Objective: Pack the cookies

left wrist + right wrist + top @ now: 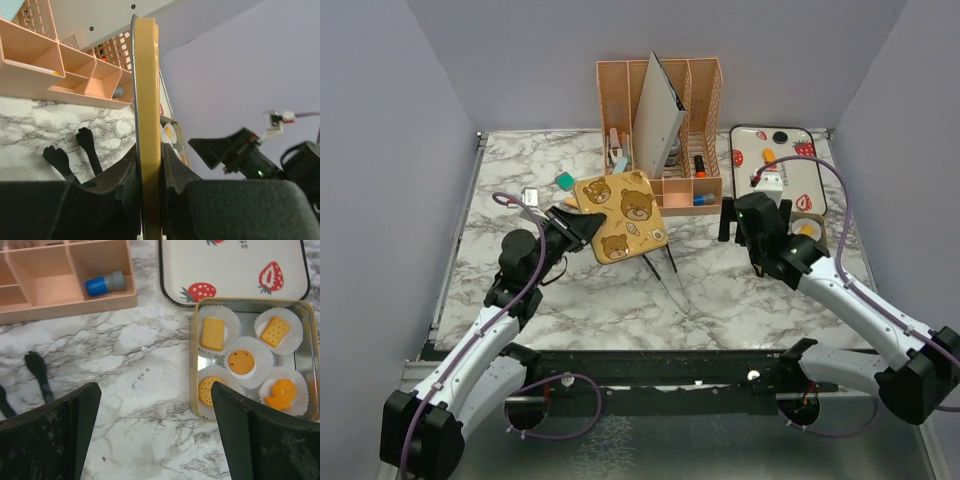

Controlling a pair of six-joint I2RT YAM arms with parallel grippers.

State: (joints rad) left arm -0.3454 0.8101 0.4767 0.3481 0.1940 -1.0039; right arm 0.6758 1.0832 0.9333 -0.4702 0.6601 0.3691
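Marble counter (570,300) is enclosed by grey walls in the top view. A yellow bear-printed lid (620,215) is held tilted above the counter, gripped at its left edge by the left end effector (582,228). An orange organizer (660,130) is placed at the rear, with a strawberry-printed lid (775,165) beside it. The right end effector (755,220) is positioned just in front of that lid.

In the left wrist view, the bear-printed lid is seen edge-on, clamped between both fingers (176,170).

In the right wrist view, the fingers (55,430) are spread wide with nothing held. Five cookies (241,362) are seen in a metal tin (192,365), each seated in a white paper cup (257,367).
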